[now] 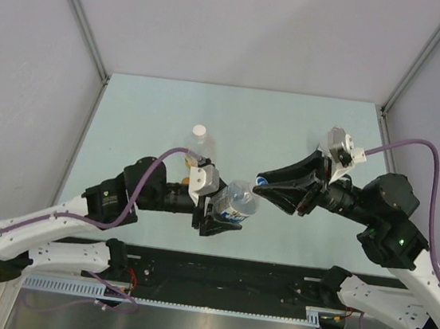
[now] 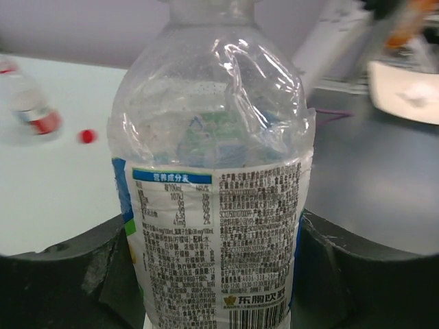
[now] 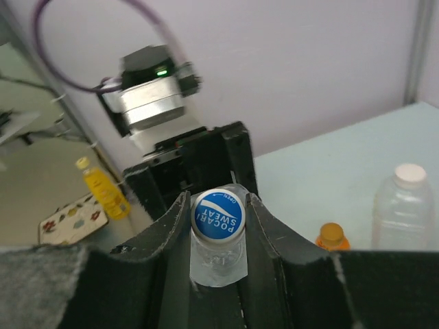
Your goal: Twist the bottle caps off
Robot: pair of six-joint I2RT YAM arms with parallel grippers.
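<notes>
The pale desk [image 1: 305,127] carries a clear bottle [image 1: 197,147] with a white cap [image 1: 199,131], standing towards the far side, left of centre. Nearer, the left claw [image 2: 219,267] grips the blue-labelled bottle [image 1: 236,202] around its body, with the neck pointing right. The right claw [image 1: 263,183] is closed on that bottle's blue cap [image 3: 218,215]. A red cap [image 2: 86,136] lies loose on the desk.

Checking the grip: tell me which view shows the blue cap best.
Right wrist: the blue cap faces the camera, pinched by the right gripper. Top external shows only a blue speck at its tip; left wrist shows the bottle, cap cropped out.
</notes>
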